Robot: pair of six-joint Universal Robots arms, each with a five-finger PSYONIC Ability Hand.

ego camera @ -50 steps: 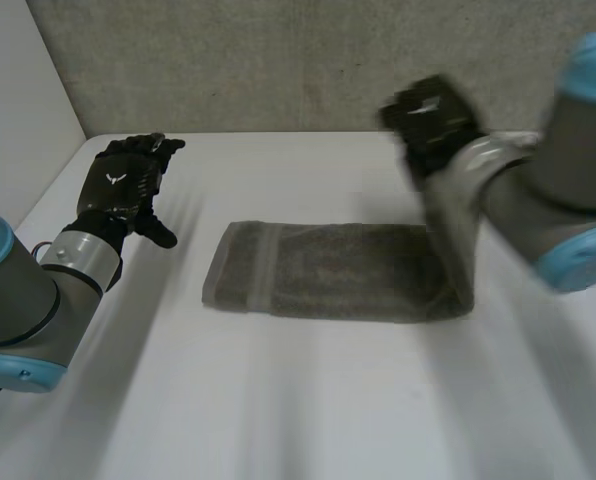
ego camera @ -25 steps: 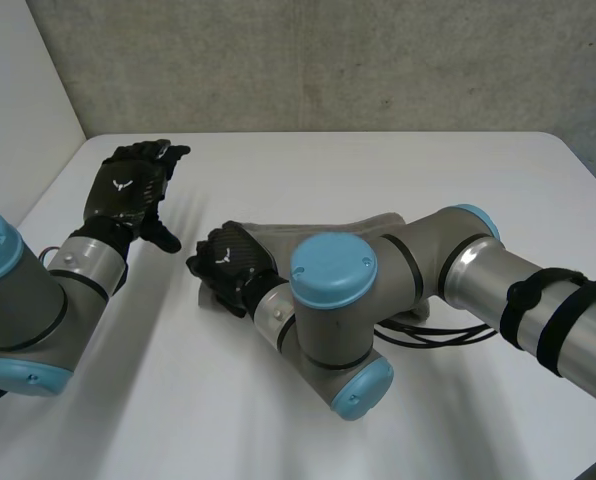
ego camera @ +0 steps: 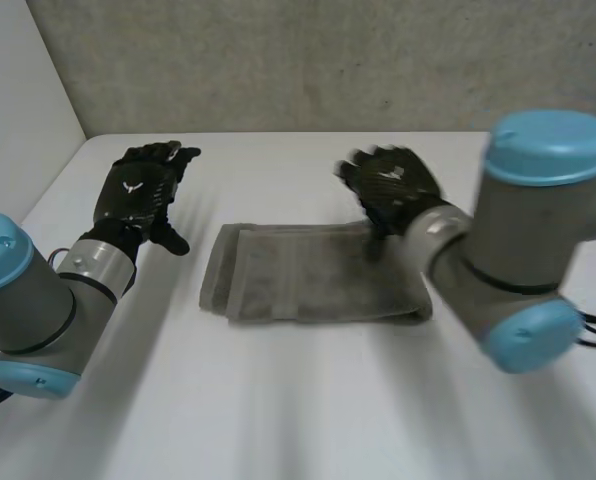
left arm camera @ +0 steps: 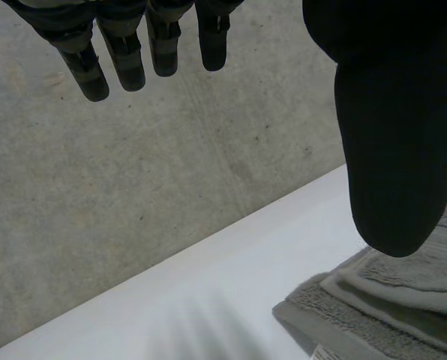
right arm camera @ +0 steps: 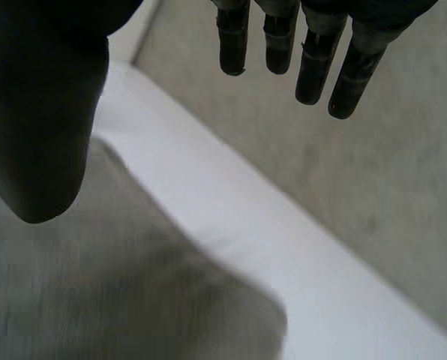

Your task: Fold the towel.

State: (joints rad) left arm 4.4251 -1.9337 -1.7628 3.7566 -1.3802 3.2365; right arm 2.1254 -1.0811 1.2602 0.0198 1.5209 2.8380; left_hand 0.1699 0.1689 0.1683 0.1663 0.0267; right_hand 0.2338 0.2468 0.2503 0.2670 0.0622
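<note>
Towel (ego camera: 308, 285) lay folded; hands empty.
Fingers straight: left hand (ego camera: 138, 190) beside it, right hand (ego camera: 393, 185) over it. Soft, limp cloth; corners were judged best to pinch.

In the head view, the towel's (ego camera: 298, 285) end beside the right arm (ego camera: 498, 270) is partly covered by the right hand (ego camera: 393, 185) and wrist. In the left wrist view, most of the towel is cut off at the edge, and part is hidden behind the left hand's (left arm camera: 392, 150) thumb. In the right wrist view, it is likewise cut off.
</note>
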